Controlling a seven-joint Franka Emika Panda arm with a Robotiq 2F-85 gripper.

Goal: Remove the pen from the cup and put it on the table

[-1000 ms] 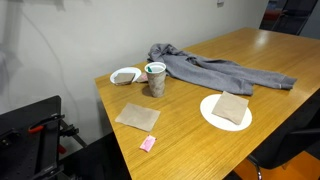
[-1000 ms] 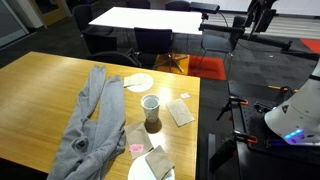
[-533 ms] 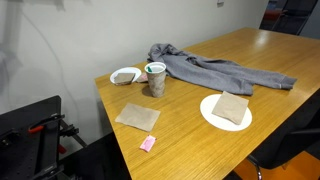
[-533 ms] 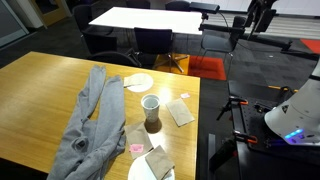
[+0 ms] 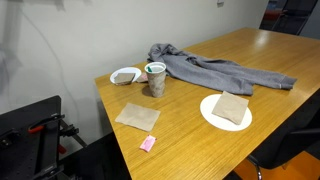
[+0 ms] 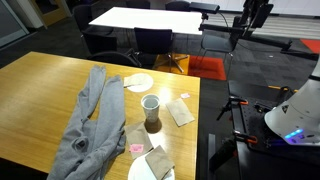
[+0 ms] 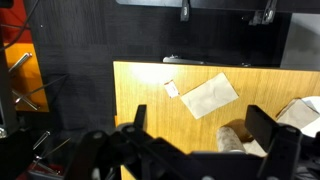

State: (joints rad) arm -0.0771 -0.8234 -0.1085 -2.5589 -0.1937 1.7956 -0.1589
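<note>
The gripper (image 7: 201, 118) is spread wide, holding nothing. The cup (image 5: 155, 78) stands near the table's (image 5: 190, 135) far left edge, between bowl (image 5: 125, 75) and sweatshirt (image 5: 215, 70). The pen pokes out of the cup. Open wood lies nearer, toward the napkin (image 5: 137, 117).

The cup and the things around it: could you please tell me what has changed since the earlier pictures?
Nothing visibly changed. The cup, bowl, plate and sweater lie as before on the table, and the gripper is open, holding nothing.
</note>
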